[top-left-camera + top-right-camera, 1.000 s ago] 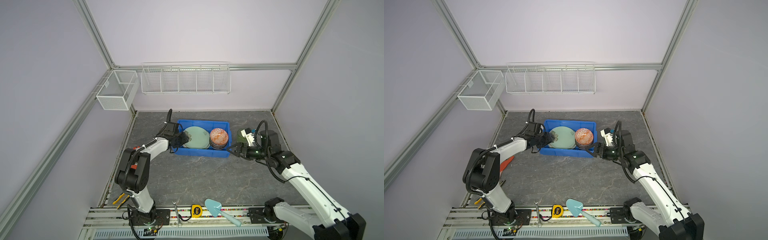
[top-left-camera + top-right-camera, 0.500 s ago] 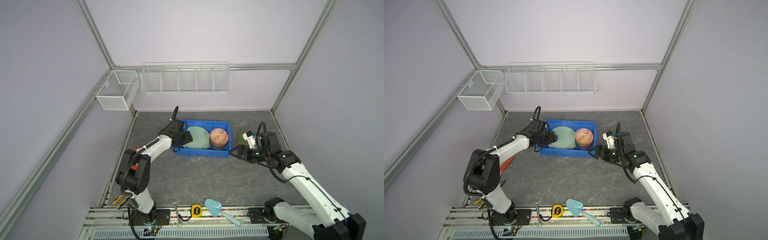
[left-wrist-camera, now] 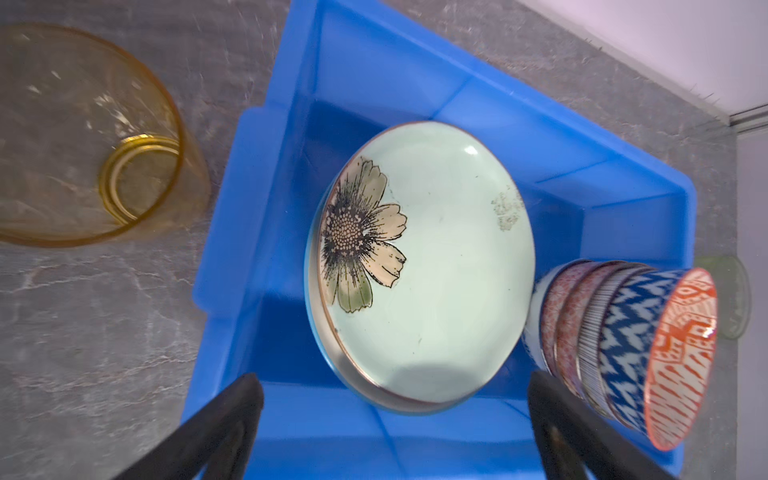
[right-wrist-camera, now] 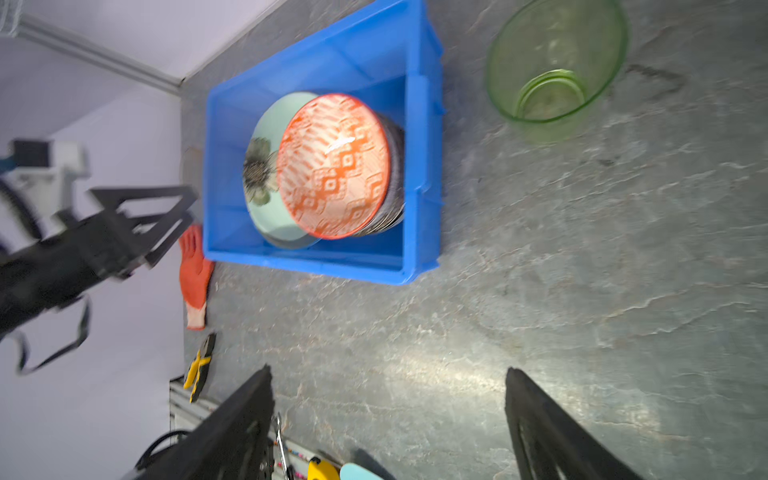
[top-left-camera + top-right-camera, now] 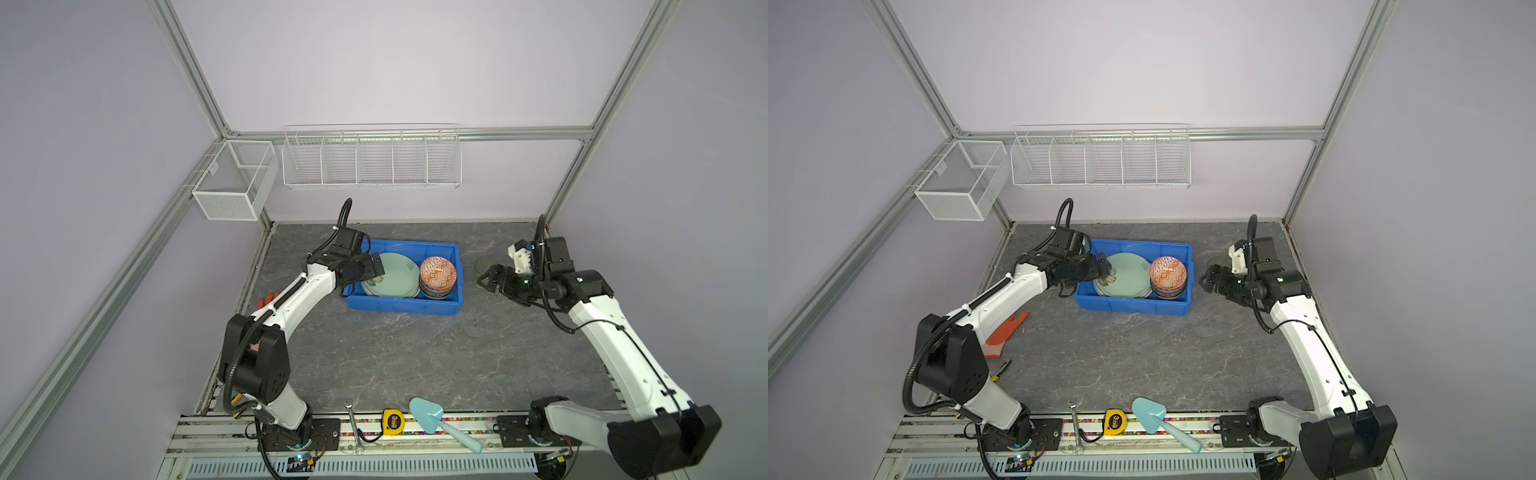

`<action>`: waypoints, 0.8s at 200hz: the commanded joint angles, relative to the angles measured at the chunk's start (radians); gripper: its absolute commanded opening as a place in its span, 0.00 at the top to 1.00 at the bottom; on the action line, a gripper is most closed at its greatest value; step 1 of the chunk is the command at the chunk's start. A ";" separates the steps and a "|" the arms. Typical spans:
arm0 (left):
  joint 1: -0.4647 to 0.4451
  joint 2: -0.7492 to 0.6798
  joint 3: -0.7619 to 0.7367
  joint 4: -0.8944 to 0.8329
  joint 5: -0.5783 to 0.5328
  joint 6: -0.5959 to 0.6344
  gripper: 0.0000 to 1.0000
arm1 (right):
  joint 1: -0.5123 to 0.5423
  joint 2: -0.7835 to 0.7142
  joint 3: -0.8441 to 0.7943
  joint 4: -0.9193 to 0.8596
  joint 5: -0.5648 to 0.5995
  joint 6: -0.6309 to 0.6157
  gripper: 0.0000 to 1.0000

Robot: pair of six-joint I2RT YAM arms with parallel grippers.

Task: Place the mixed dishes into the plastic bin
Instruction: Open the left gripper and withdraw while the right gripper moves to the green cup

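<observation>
Left tool (image 5: 374, 266): jaws wide apart, empty, hovering over left end of plastic bin (image 5: 415, 245), just above pale green plate (image 5: 395, 274) lying inside. Bowl stack (image 5: 437, 274) beside plate, also in bin. Right tool (image 5: 487, 280): spread open, empty, low over tabletop (image 5: 395, 353), near green glass cup (image 4: 557, 62) standing outside bin's right end. Amber cup (image 3: 83, 137) outside left end. Step in hand, likely: fetching cups. Next: close on cup wall, lift over rim.

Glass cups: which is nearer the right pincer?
The green cup, on the table right of the bin, just ahead of the right pincer; the amber cup stands beyond the bin's other end.
</observation>
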 commanded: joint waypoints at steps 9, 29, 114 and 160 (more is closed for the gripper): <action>0.019 -0.091 0.034 -0.082 -0.044 0.060 0.01 | -0.092 0.161 0.116 -0.068 0.040 -0.079 0.08; 0.059 -0.136 0.034 -0.123 -0.083 0.104 0.00 | -0.131 0.280 0.219 -0.112 0.068 -0.114 0.05; 0.154 -0.265 0.042 -0.241 -0.052 0.143 0.00 | -0.149 0.596 0.422 -0.098 0.194 -0.151 0.09; 0.158 -0.307 0.006 -0.276 -0.013 0.104 0.00 | -0.148 0.658 0.391 -0.042 0.233 -0.200 0.17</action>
